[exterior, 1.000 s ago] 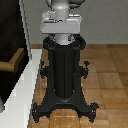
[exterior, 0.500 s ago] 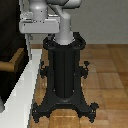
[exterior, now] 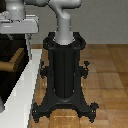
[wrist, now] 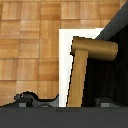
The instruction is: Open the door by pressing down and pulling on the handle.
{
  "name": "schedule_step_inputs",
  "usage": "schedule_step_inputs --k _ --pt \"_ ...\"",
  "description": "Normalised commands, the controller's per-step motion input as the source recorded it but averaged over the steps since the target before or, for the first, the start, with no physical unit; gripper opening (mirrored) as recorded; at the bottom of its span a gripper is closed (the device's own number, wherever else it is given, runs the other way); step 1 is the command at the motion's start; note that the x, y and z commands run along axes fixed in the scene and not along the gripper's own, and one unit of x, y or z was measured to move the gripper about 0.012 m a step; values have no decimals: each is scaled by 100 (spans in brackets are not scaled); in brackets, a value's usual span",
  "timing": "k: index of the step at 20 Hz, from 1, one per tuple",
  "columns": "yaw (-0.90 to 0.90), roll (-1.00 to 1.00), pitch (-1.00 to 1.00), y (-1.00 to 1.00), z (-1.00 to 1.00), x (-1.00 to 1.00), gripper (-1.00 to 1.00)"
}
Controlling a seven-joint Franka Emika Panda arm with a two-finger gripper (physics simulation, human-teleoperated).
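Observation:
The door is a dark panel in a white frame at the exterior view's left. Its tan handle sticks out from the panel. My white gripper hangs just above and beside the handle, one finger pointing down. In the wrist view the handle is a bent wooden bar running out from the dark door. It lies between my two dark fingertips, which stand wide apart. My gripper is open and I see no contact with the bar.
The black robot pedestal with its spread feet stands in the middle on a wooden floor. The white frame edges the door on the floor side.
The arm has swung toward the exterior view's left and the gripper has come over the door handle.

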Motion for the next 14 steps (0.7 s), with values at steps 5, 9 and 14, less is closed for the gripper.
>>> schedule_step_inputs --k 5,9,14 --pt "0 0 0 -20 0 20 100" --pt "0 0 0 0 0 75 100" --pt "0 0 0 -40 -20 0 100"
